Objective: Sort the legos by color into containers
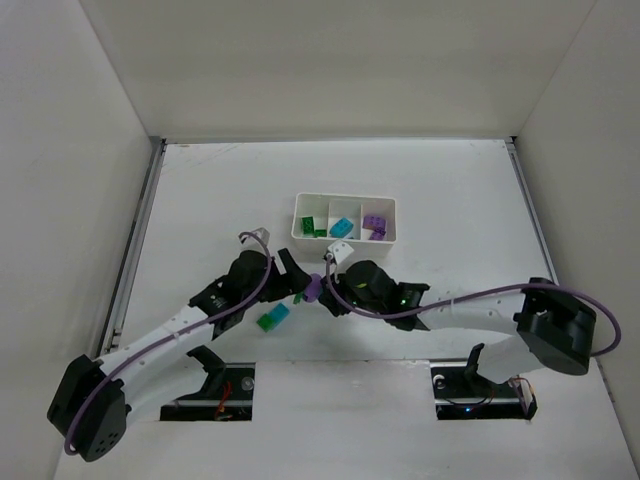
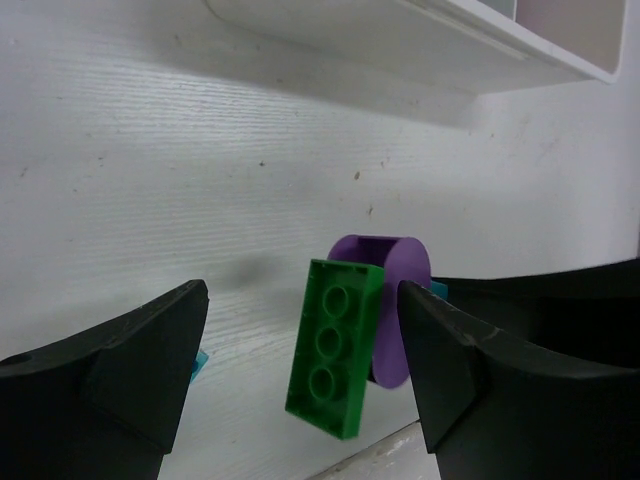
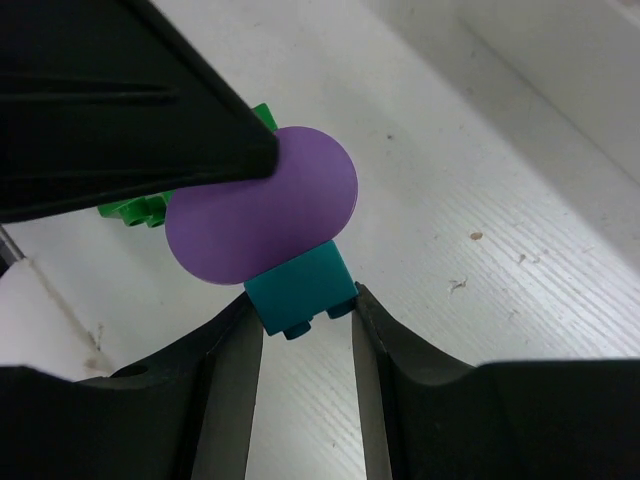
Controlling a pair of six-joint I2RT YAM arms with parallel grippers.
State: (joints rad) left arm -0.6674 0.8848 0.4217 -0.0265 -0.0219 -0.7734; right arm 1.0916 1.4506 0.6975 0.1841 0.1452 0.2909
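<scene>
Jaws of the right gripper (image 3: 305,312) are clenched on a small teal plastic brick (image 3: 300,285), which is joined to a flat round purple plastic disc (image 3: 262,205). A green rectangular plastic brick (image 2: 335,345), tilted, sits against the disc's other face, between the widely spread, released jaws of the left gripper (image 2: 303,312); whether either finger touches it cannot be told. The cluster is held over the white table (image 1: 450,180), just on the near side of the white rectangular plastic tray (image 1: 346,197). Its three compartments hold green pieces (image 1: 310,226) at left, a teal piece (image 1: 341,227) in the middle and purple pieces (image 1: 374,226) at right. A loose teal-and-green brick (image 1: 273,317) lies on the table near the left gripper, on its near side.
</scene>
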